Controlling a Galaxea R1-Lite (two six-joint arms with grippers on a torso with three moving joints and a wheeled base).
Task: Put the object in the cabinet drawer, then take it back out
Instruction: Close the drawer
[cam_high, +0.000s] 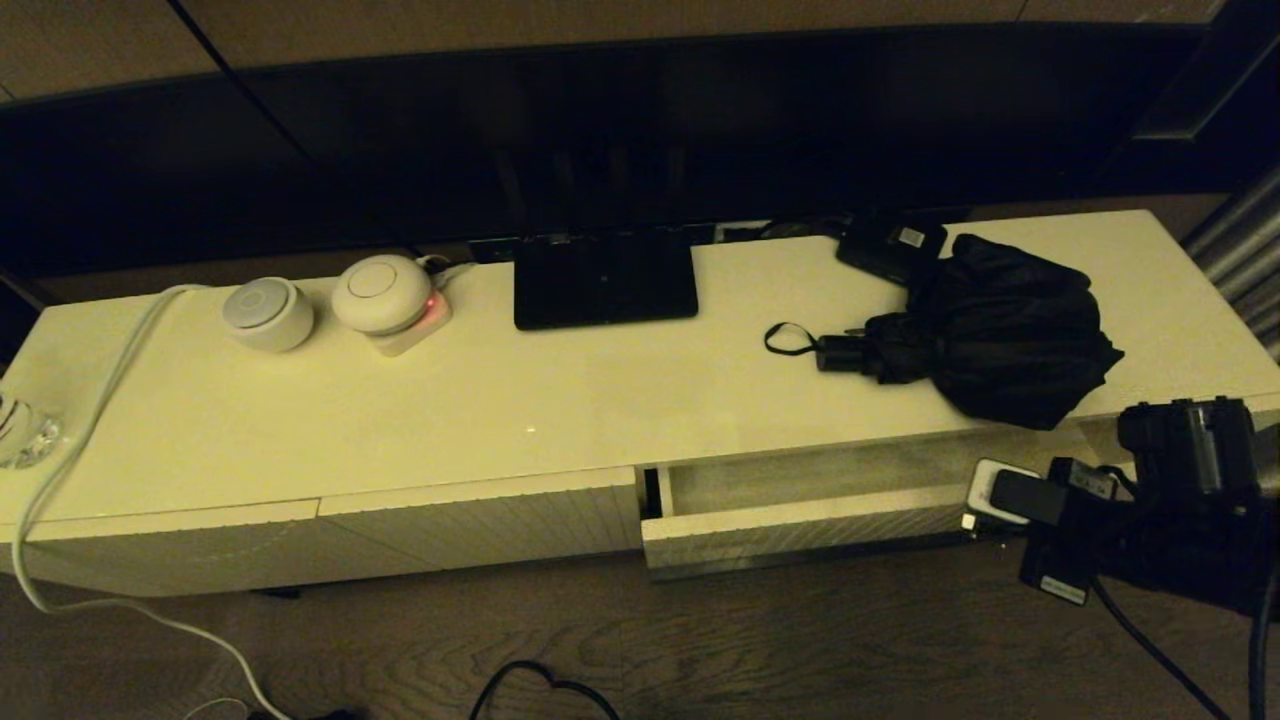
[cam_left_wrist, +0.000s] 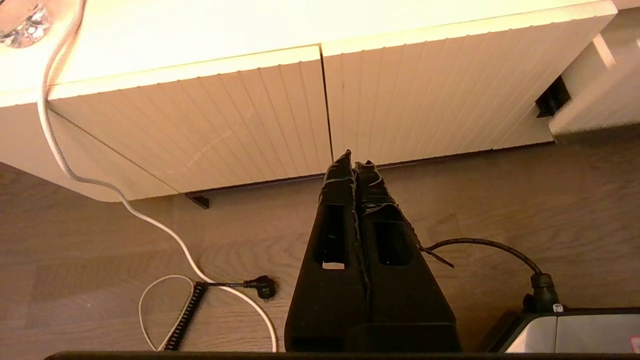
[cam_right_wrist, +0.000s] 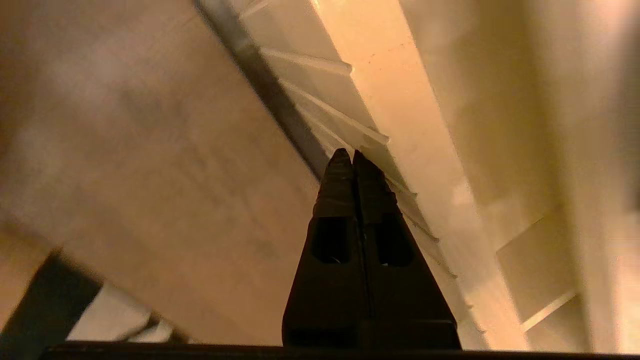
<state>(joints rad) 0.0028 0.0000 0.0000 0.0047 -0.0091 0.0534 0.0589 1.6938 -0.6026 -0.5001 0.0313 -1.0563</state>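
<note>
The black umbrella lies on top of the cream cabinet, above the drawer, which stands partly pulled out. The right gripper is clenched empty at the drawer's ribbed front. The left gripper hangs clenched over the floor.

Head view looks forward and down over the tabletop and cabinet drawer; left wrist view faces the ribbed fronts from near the floor; right wrist view sits close against the drawer, shared with the head view.
</note>
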